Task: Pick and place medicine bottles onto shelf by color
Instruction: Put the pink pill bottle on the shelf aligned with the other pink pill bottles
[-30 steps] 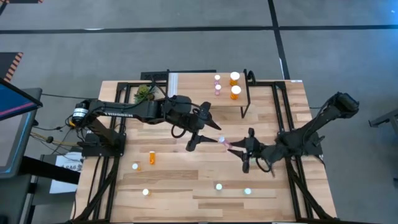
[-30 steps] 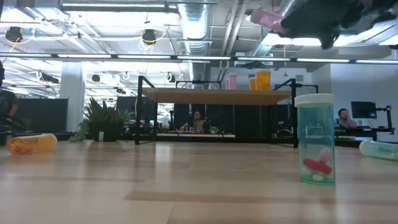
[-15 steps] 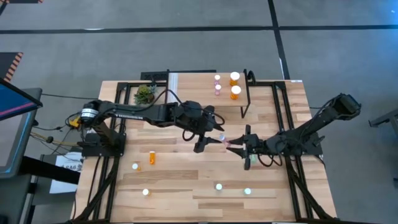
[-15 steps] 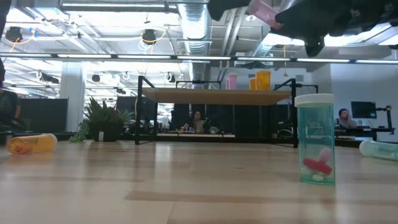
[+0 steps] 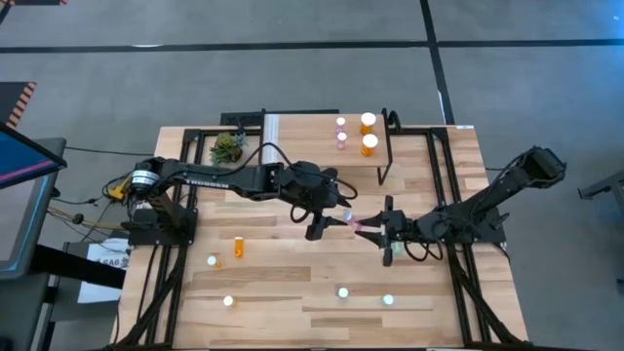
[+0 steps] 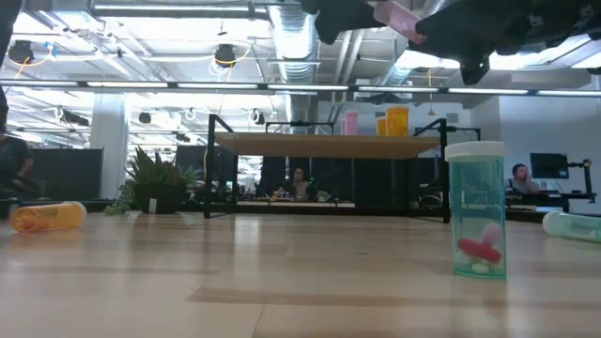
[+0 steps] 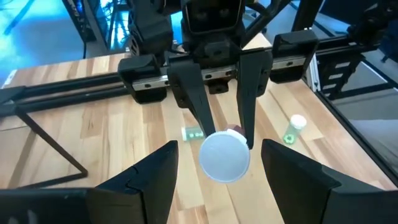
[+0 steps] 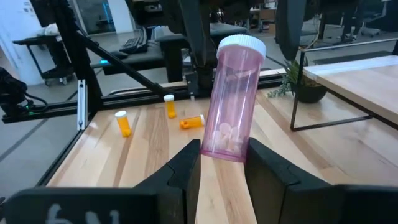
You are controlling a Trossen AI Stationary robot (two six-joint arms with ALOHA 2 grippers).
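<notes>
Lettering cannot be read on any bottle or cap in these views. The right gripper (image 5: 375, 232) hangs above the middle of the table (image 5: 292, 283), its arm stretched low from the right edge, fingers closed on the lower body of a pink bottle (image 8: 231, 102) that tilts with its white cap toward the left arm. The left gripper (image 5: 330, 210) reaches in from the opposite side, arm extended across the table, its fingers spread wide on either side of that cap without touching it. The shelf (image 5: 322, 146) stands at the far edge and carries two pink bottles (image 5: 340, 133) and two larger orange bottles (image 5: 369, 135) near its right end. A teal bottle (image 6: 475, 208) stands upright on the table near the low camera; an orange bottle (image 6: 45, 217) lies on its side beyond.
</notes>
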